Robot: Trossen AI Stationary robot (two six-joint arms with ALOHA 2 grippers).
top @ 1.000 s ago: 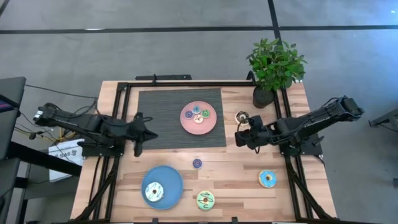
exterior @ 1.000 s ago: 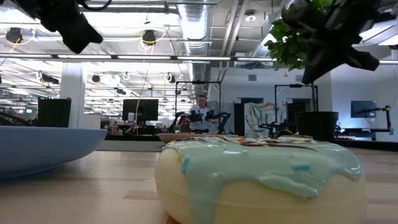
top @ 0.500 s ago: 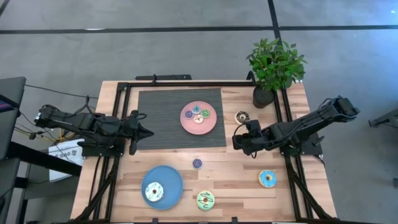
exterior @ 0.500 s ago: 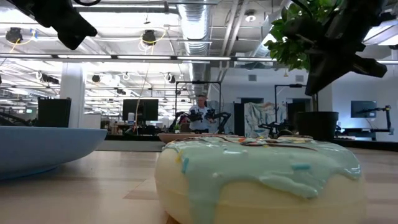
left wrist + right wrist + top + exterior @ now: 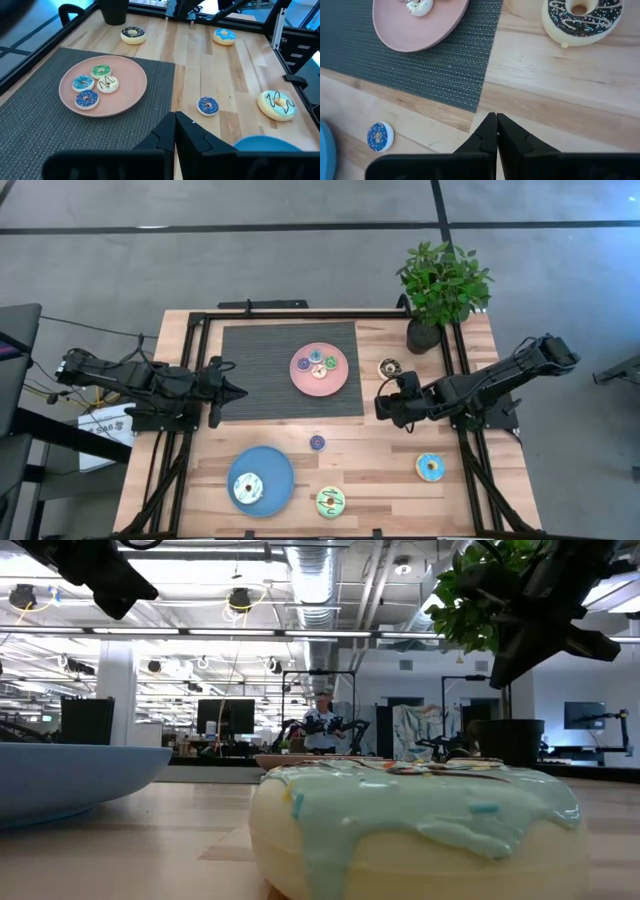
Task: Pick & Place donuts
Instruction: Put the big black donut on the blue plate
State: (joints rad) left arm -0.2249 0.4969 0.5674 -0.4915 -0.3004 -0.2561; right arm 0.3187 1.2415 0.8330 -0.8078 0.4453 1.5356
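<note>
- Four small donuts [image 5: 318, 363] on the pink plate [image 5: 335, 381], at the far middle of the tabletop [image 5: 390, 465], on the dark mat [image 5: 260, 370].
- Loose ones: dark-iced donut [image 5: 389, 367] by the plant pot [image 5: 423, 336], small blue donut [image 5: 317, 442] mid-tabletop, light blue donut [image 5: 430, 467] near the right edge, lime donut [image 5: 330, 501] at the near edge, white donut [image 5: 247, 489] on the blue plate [image 5: 275, 470].
- Low view filled by one pale-iced ring, cut off below.
- Left tool [image 5: 238, 392] over the mat's left edge, fingers together, empty.
- Right tool [image 5: 383, 406] right of the mat, fingers together, empty.
</note>
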